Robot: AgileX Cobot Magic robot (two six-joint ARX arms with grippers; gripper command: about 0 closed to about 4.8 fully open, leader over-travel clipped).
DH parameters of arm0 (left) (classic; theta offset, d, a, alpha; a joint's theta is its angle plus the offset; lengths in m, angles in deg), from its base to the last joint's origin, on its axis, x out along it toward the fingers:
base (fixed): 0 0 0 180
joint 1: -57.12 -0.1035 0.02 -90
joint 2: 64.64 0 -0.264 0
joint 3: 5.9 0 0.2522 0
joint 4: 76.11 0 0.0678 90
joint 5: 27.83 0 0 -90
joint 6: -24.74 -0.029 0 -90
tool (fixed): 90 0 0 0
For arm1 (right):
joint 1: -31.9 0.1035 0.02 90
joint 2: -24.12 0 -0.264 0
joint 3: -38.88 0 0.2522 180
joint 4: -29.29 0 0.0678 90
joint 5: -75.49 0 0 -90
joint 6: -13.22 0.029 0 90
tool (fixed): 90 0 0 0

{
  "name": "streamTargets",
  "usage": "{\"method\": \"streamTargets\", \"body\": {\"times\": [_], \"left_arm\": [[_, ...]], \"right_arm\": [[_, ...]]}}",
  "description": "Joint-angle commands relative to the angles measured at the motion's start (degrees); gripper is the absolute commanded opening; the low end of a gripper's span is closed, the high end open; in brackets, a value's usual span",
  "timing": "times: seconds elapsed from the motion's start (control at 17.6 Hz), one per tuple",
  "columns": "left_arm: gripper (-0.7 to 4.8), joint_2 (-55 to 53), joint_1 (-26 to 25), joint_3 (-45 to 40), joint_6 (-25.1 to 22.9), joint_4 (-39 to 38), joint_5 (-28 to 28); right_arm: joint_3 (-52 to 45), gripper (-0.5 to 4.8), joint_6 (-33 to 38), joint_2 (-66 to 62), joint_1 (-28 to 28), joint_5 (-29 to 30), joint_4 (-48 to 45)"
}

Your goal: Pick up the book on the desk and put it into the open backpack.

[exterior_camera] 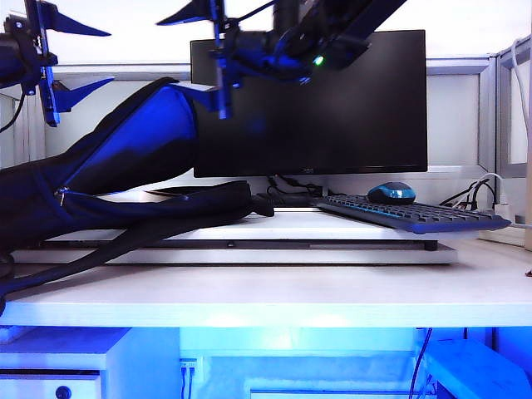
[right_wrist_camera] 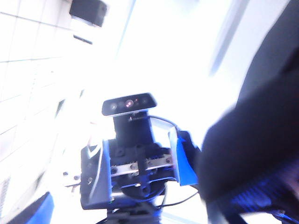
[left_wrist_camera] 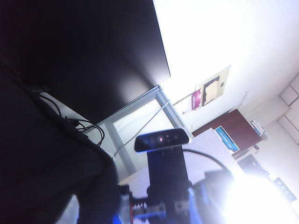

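The wide white table [exterior_camera: 274,295] carries the dark backpack [exterior_camera: 125,179], lying on its side with blue lining showing and the book nowhere visible, while above it the left end effector [exterior_camera: 71,58] and right end effector [exterior_camera: 199,54] hang released, empty, jaws spread.

My left hand [exterior_camera: 71,56] ends in two dark blue, pointed, blade-like fingers on a black bracket. My right hand [exterior_camera: 208,51] has the same tapering blue fingers, with a vertical blue rail between them and a small green light glowing on the black arm behind. Each wrist carries a black bar-shaped camera with small lenses, above a silver toothed strip with screws, blue plates and thin black cables.
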Motion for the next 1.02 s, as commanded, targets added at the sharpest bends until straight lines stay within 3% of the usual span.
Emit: {"method": "streamTargets", "body": {"times": [0.06, 0.11, 0.23, 0.34, 0.57, 0.74, 0.79, 0.97, 1.02], "left_arm": [[3.18, 0.92, -0.02, 0.26, 0.02, 1.38, 0.72], [3.18, 1.25, 0.09, 0.26, 0.02, 1.62, 0.98], [3.18, 1.9, 0.13, 0.28, -0.07, 2.45, 1.25], [3.19, 2.58, 0.13, 0.37, -1.29, 4.09, 1.92], [3.19, 5.7, -0.24, 0.66, -10.34, 3.96, 4.04], [3.2, 9.55, -0.85, 0.66, -21.27, -2.47, 8.9], [3.2, 11.67, -0.85, 0.66, -26.77, -5.99, 10.88], [3.2, 16.17, -0.9, 0.66, -37.66, -14.27, 11.23], [3.2, 20.65, -0.92, 0.68, -48.39, -26.25, 7.74]], "right_arm": [[0.33, 4.17, -10.88, 2.16, -2.25, -1.42, 14.91], [0.31, 4.18, -17.94, 2.23, -3.02, -1.81, 25.33], [0.31, 4.18, -23.71, 2.36, -3.76, -1.62, 32.41], [0.31, 4.18, -26.34, 2.95, -4.33, -1.73, 34.29], [0.33, 4.18, -30.16, 6.45, -5.88, -8.96, 34.91], [0.33, 4.17, -38.05, 11.21, -8.28, -13.97, 41.2], [0.33, 4.17, -44.83, 14.01, -9.57, -17.99, 47.36], [0.33, 4.17, -53.92, 18.91, -11.52, -23.19, 54.58], [0.33, 4.15, -57.2, 23.08, -13.05, -25.55, 56.24]]}}
